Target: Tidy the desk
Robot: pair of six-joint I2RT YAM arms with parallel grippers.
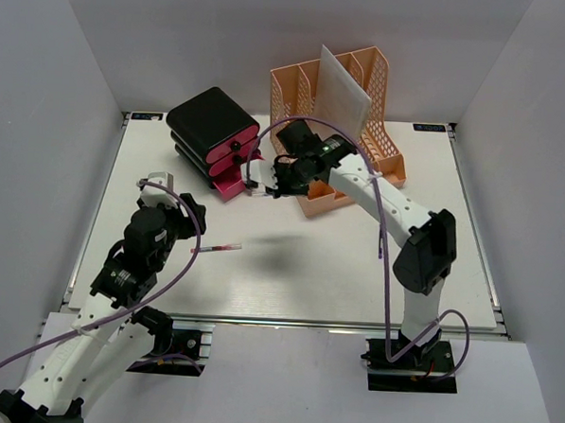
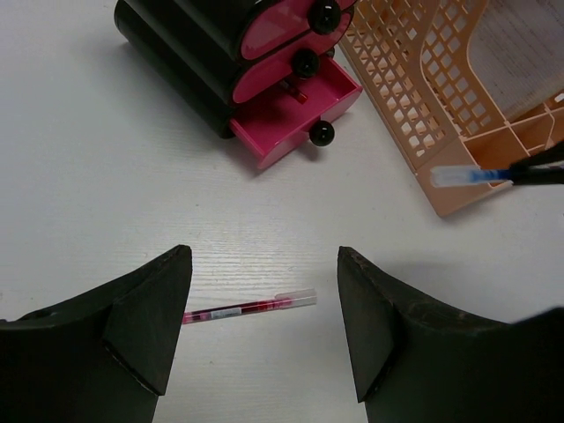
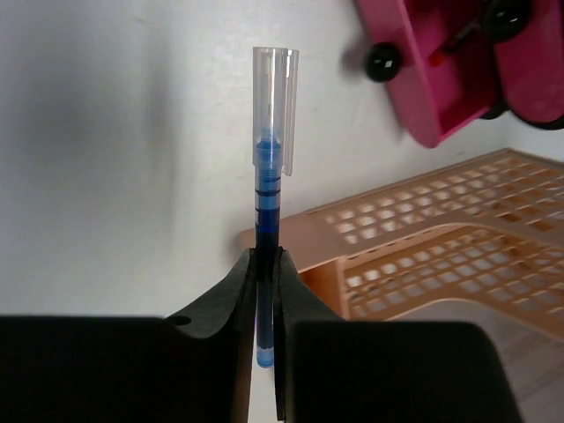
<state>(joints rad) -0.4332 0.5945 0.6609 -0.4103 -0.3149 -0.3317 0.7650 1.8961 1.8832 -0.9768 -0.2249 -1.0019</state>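
Right gripper clamped on a blue pen. Left gripper wide open and empty, over a red pen lying on the desk.

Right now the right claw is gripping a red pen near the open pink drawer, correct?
Not quite: the right claw grips a blue pen, not a red one, as the right wrist view shows. The rest holds: it is near the open pink drawer.
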